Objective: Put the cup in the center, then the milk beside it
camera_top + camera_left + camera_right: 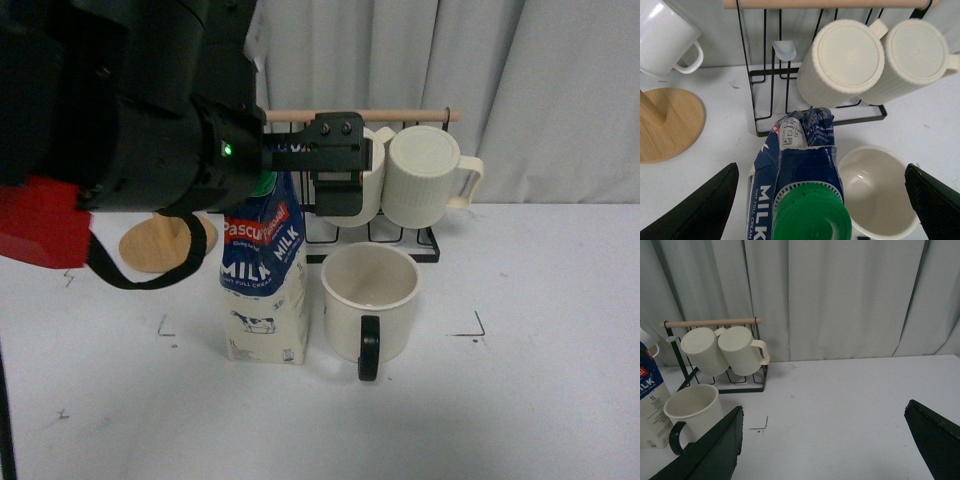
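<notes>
The milk (pixel 264 290) looked heavy and soft-walled, best gripped across its body; the left claw (pixel 821 197) hung wide open astride its top, empty; the right claw (pixel 824 442), also wide open and empty, was off to the side.

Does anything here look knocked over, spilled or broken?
Nothing is spilled or tipped. The milk carton stands upright beside the empty cup. Only the carton's folded top looks a bit crumpled.
</notes>
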Robot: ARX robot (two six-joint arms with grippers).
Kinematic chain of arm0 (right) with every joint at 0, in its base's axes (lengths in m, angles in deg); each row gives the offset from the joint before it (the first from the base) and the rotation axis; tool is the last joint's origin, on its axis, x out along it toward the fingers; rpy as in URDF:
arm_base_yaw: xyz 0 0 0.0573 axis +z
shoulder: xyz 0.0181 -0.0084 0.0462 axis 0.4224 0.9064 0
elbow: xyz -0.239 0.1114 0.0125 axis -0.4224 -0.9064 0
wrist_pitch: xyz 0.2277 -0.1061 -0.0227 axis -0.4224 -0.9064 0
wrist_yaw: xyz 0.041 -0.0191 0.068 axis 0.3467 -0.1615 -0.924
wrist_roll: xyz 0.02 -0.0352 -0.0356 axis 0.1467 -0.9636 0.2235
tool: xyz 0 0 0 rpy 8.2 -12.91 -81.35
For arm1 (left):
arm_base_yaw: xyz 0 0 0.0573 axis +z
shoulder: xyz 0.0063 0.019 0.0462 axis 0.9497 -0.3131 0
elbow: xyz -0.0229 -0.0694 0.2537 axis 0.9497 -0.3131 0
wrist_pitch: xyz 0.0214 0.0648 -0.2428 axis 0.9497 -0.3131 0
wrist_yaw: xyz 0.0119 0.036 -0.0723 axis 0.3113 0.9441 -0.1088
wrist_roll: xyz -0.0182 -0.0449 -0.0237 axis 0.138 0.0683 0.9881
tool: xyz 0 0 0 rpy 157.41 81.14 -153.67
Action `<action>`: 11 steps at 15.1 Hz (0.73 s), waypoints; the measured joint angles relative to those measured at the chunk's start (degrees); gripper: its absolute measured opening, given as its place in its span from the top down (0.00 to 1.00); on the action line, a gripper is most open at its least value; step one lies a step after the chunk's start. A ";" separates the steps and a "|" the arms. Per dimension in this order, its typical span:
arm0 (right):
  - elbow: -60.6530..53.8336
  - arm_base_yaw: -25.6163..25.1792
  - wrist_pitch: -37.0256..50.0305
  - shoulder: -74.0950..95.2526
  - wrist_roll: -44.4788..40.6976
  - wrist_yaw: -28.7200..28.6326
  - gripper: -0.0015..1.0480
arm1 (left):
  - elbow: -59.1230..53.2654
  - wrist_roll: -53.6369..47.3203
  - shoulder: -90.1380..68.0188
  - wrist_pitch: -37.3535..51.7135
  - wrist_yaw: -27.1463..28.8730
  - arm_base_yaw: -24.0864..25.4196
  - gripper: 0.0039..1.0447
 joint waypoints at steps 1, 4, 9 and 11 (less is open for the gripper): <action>0.00 0.00 0.02 0.00 0.00 0.00 0.06 | -1.14 2.62 3.10 -0.57 -0.28 -0.09 0.07; 0.00 0.00 0.02 0.00 0.00 0.00 0.06 | -6.71 6.10 14.49 3.08 -1.88 -1.42 0.06; 0.00 0.00 0.00 0.00 0.00 0.02 0.06 | -24.65 -5.99 36.65 15.28 8.52 4.48 0.31; 0.00 0.00 0.04 0.00 0.00 0.00 0.06 | -32.57 -10.43 44.48 16.39 6.56 9.86 0.53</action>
